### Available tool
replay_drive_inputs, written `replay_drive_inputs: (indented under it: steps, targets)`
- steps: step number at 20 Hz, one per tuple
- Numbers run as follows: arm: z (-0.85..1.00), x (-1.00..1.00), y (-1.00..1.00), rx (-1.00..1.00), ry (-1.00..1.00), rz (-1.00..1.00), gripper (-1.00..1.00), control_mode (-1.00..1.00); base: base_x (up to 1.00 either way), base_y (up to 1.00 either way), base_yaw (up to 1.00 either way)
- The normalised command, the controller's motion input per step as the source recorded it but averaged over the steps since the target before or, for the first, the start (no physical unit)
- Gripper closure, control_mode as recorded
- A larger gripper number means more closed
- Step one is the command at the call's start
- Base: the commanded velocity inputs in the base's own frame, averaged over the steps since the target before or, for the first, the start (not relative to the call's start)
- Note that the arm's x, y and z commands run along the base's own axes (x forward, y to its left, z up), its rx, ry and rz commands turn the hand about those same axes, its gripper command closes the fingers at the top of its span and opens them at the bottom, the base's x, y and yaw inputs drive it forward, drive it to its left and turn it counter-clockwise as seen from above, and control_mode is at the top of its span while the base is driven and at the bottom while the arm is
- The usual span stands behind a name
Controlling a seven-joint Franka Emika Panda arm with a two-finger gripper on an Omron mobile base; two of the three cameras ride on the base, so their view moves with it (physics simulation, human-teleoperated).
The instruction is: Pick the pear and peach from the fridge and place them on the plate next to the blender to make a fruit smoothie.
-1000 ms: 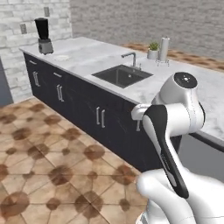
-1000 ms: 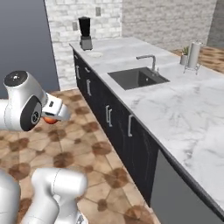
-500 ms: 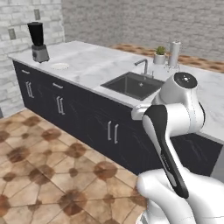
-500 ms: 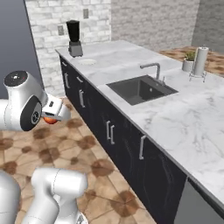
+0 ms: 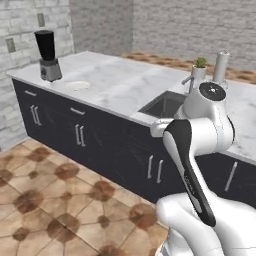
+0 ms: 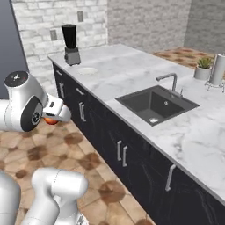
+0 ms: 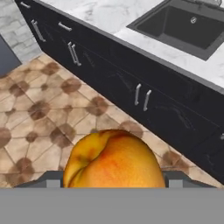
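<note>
Carrying the peach between our gripper's jaws, we hold it over the tiled floor, well short of the blender. Beside the blender's base lies the plate, apparently bare, though it looks small from here.

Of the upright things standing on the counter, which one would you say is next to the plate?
The blender, black-jarred, at the counter's far end beside the plate; the plant and paper roll stand past the sink.
</note>
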Motion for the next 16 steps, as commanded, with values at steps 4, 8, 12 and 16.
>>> replay_drive_inputs:
  steps: [4,8,12,16]
  targets:
    - [0.0,0.0,0.0,0.0,0.0,0.0,1.0,1.0,1.0,1.0,-0.23]
    - [0.0,0.0,0.0,0.0,0.0,0.0,1.0,1.0,1.0,1.0,-0.22]
    - [0.0,0.0,0.0,0.0,0.0,0.0,1.0,1.0,1.0,1.0,-0.25]
    - [0.0,0.0,0.0,0.0,0.0,0.0,1.0,1.0,1.0,1.0,-0.26]
